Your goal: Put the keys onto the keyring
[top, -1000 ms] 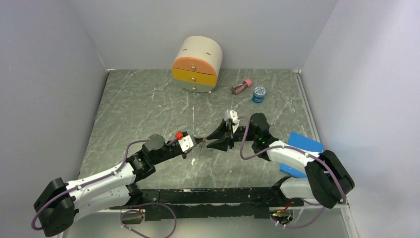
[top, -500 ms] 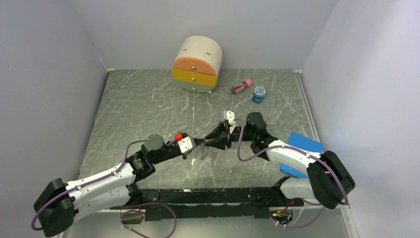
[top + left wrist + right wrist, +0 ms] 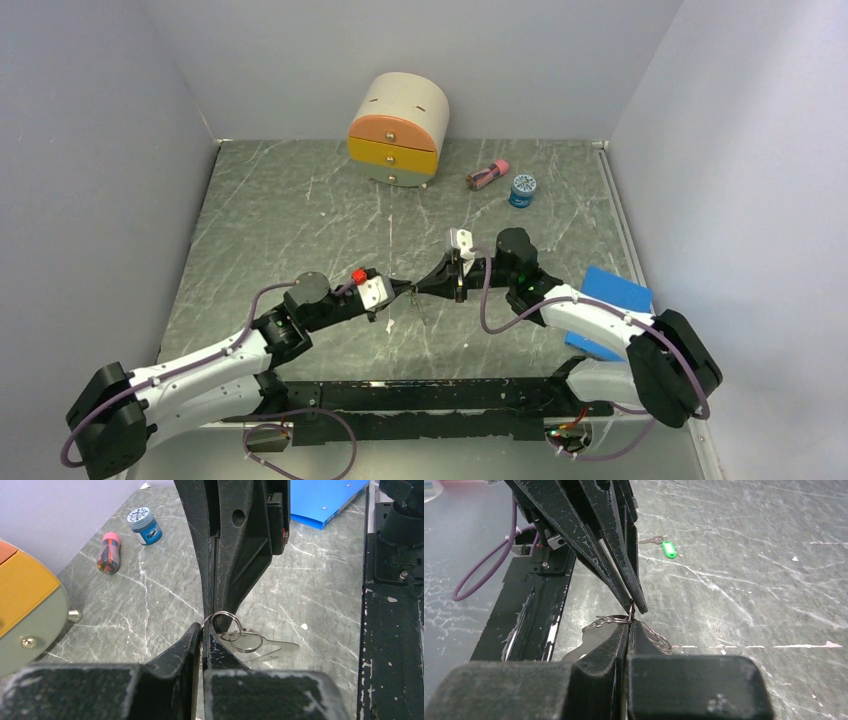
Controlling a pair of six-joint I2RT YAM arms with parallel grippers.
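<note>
Keyring pinched between both grippers, mid-counter.

The keyring [image 3: 226,625] hangs above the counter [image 3: 300,210], nipped by the left gripper [image 3: 202,640] and right gripper [image 3: 628,625], each with fingers pressed together on its wire. A green-tagged key [image 3: 668,547] lies apart, flat on the counter.

The keyring [image 3: 223,622] is a thin shiny metal ring, held up off the tabletop [image 3: 749,555] with more small rings hanging beside it. One key [image 3: 667,547] with a bright green tag lies flat on the tabletop, well apart.
</note>
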